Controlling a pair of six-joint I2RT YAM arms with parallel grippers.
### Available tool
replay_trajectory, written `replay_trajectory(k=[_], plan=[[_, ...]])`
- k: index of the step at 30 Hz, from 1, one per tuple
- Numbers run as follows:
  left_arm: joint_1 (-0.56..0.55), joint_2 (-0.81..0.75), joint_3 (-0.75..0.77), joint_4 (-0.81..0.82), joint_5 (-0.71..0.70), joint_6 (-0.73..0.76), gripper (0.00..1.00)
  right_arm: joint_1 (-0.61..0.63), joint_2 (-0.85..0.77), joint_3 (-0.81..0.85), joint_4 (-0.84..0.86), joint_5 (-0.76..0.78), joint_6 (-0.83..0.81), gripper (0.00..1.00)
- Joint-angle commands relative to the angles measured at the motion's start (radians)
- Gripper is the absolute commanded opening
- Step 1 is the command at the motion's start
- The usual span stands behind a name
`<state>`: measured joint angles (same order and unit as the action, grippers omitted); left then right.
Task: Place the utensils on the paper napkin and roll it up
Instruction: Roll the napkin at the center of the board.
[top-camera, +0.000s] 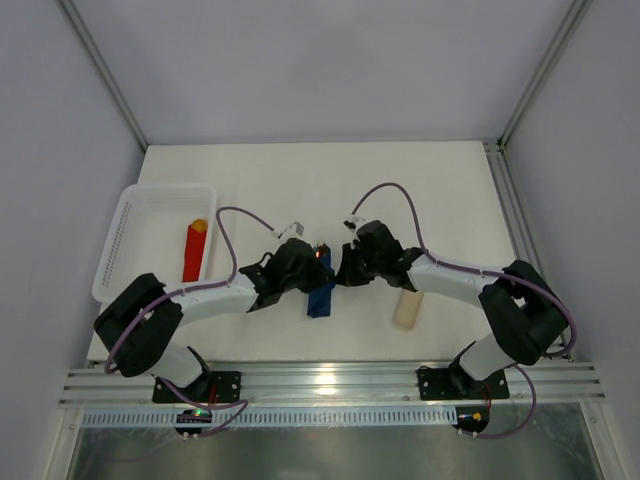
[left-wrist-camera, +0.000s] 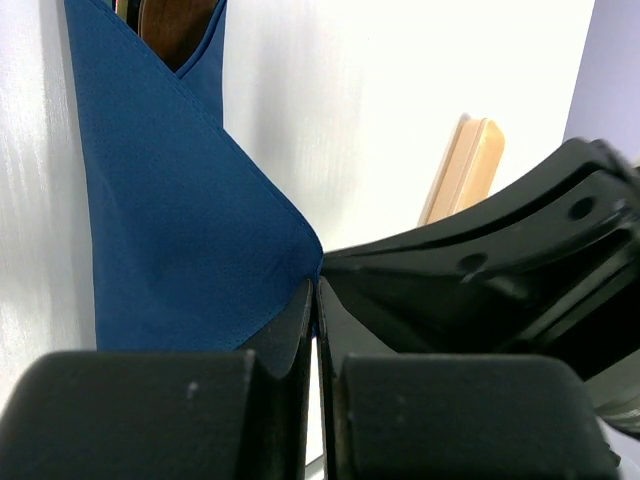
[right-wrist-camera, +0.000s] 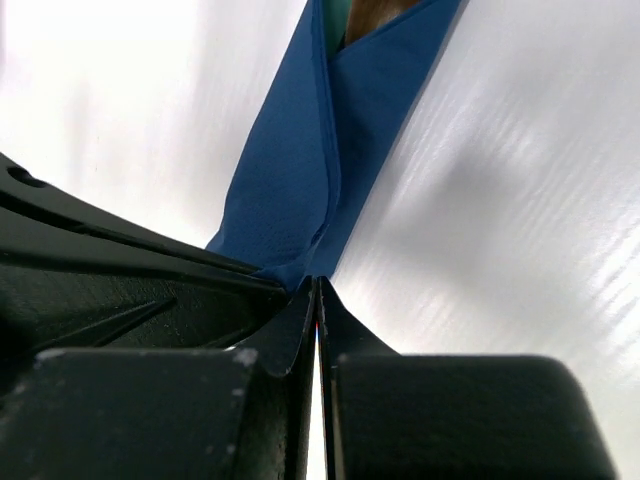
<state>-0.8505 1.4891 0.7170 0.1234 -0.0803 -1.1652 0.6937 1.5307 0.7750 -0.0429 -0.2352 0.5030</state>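
Note:
The paper napkin (top-camera: 320, 300) lies between the two arms as a narrow navy-blue wrap, folded over the utensils. Only brown utensil tips (left-wrist-camera: 175, 25) show at its far open end, also seen in the right wrist view (right-wrist-camera: 375, 12); from above they show too. My left gripper (top-camera: 320, 262) is shut, with a corner of the napkin (left-wrist-camera: 190, 200) drawn up to its tips (left-wrist-camera: 316, 285). My right gripper (top-camera: 336, 266) faces it, shut too, and the napkin (right-wrist-camera: 300, 170) narrows into its tips (right-wrist-camera: 318, 285). The two grippers almost touch each other.
A pale beige rounded bar (top-camera: 408, 308) lies just right of the napkin, also in the left wrist view (left-wrist-camera: 465, 165). A white basket (top-camera: 125, 230) at the left holds a red block with an orange tip (top-camera: 195, 250). A metal rail (top-camera: 330, 382) runs along the near edge.

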Motion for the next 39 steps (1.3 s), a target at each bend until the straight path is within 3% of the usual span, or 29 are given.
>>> replay_trajectory(k=[1,15,27,34,39], plan=[[-0.004,-0.009,0.021,0.048,-0.029,0.004,0.00,-0.026,-0.029,-0.008,-0.014,0.040,-0.009,0.03],[-0.004,0.016,0.048,0.033,-0.035,0.021,0.00,-0.074,0.141,0.033,0.078,-0.039,0.037,0.04],[-0.013,0.117,0.073,0.124,0.004,-0.013,0.00,-0.076,0.223,0.023,0.192,-0.151,0.084,0.04],[-0.015,0.122,0.071,0.127,-0.010,-0.013,0.00,-0.076,0.227,0.009,0.255,-0.228,0.112,0.04],[-0.016,0.123,0.068,0.130,-0.016,-0.013,0.00,-0.086,0.168,-0.008,0.196,-0.147,0.100,0.04]])
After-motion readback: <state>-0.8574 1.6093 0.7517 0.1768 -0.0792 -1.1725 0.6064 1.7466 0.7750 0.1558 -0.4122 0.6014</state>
